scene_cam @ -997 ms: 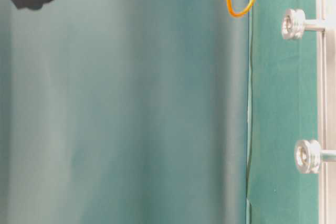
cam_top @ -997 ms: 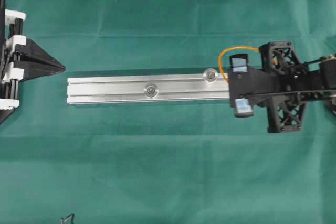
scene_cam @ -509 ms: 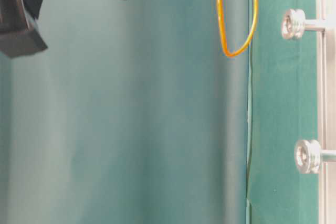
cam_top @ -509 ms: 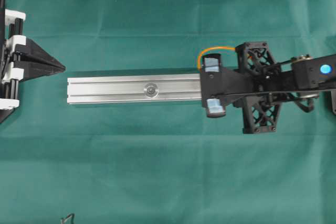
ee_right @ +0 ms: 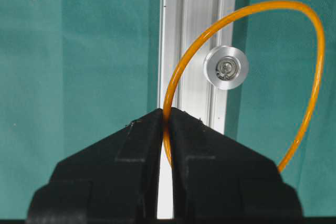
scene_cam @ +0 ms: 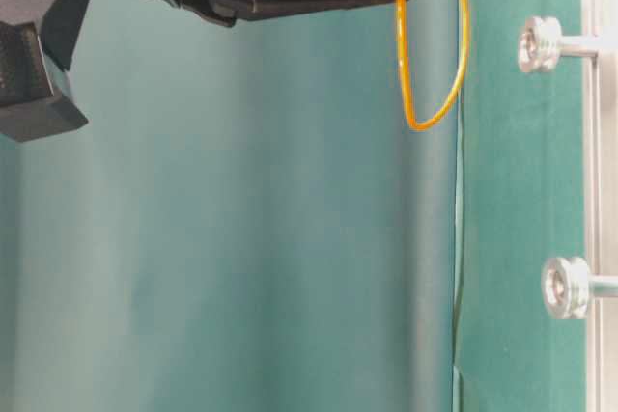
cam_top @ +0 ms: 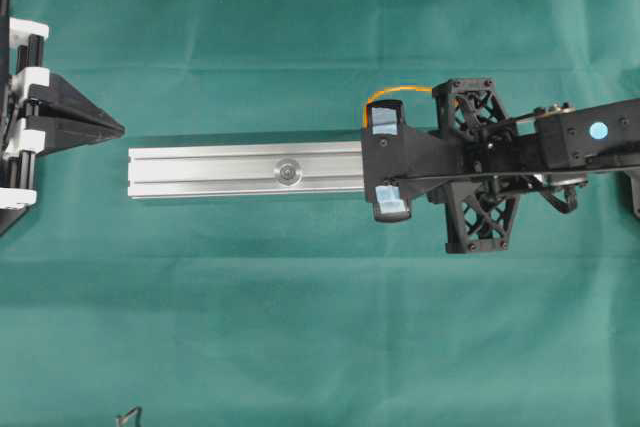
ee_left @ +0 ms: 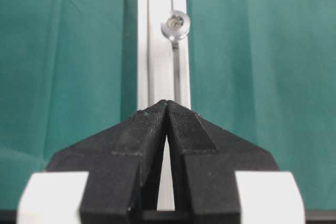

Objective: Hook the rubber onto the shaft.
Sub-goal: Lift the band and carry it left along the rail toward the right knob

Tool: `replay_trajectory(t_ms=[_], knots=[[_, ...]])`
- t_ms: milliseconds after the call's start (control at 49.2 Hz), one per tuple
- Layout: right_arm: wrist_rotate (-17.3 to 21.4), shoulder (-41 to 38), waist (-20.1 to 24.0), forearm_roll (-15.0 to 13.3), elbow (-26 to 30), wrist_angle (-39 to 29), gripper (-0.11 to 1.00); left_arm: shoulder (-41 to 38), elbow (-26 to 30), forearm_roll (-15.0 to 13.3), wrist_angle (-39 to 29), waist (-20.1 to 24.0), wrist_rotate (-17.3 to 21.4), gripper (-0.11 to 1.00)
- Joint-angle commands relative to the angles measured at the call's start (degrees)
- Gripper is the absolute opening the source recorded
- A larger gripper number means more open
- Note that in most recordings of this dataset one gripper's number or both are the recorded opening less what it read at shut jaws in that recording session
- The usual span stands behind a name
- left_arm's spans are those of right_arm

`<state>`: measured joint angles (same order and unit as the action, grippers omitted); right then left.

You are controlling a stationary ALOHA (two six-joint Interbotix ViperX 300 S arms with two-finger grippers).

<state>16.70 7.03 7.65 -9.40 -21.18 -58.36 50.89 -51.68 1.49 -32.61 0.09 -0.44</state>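
Black right claw (cam_top: 387,163), lattice frame, blue dot, white-trimmed left claw (cam_top: 112,129)

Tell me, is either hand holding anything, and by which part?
The right hand pinches the orange rubber band at one spot on its loop; the left hand holds nothing.

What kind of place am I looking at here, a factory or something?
More likely a robotics lab test bench: a table draped in plain green cloth, two black robot grippers (left gripper, right gripper), and one practice fixture, a silver rail with knobbed shafts.

A green cloth covers the tabletop (cam_top: 300,327). A silver rail (cam_top: 210,170) lies directly on it, running from 9 o'clock toward 3 o'clock across the centre, round-headed shaft (cam_top: 288,172) standing from its channel.
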Motion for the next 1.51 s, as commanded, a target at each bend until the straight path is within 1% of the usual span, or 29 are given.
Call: replay_trajectory(t_ms=[0,692,1180,1485], knots=[[-0.1,0.6,-0.2,-0.2,1.3,0.4,0.07,-0.2,1.8,0.2,0.3,0.1,0.1,0.0],[0.2,-1.1,-0.1,0.1,-0.8,3.6,0.07,-0.2,1.8,0.2,0.3,0.1,0.1,0.0],[0.5,-1.1,-0.1,0.3,-0.8,3.9,0.07,-0.2,1.8,0.2,0.3,0.1,0.1,0.0],[0.6,-1.1,0.3,0.8,-0.8,5.4,0.07,-0.2,1.8,0.2,0.3,0.1,0.1,0.0]])
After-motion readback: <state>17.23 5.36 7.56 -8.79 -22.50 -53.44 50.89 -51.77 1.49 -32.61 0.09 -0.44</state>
